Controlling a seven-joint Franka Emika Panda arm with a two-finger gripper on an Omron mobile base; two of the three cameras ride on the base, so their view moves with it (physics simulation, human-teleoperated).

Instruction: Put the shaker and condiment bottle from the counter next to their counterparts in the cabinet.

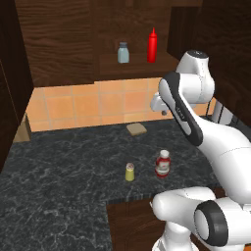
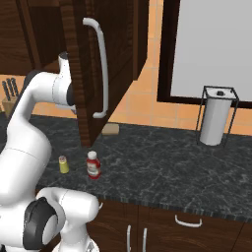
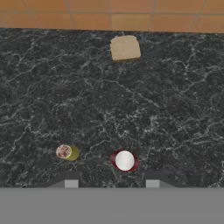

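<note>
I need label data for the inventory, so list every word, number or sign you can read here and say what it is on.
No text is readable.
The squat red bottle with a white cap carries a white front label, but it is too small and blurred to read.

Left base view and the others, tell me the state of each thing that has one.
Cabinet: door open.
Shaker: upright on the counter, ungrasped.
Condiment bottle: upright on the counter, capped.
Counterparts: upright on the cabinet shelf.
Gripper: above the counter, holding nothing.
</note>
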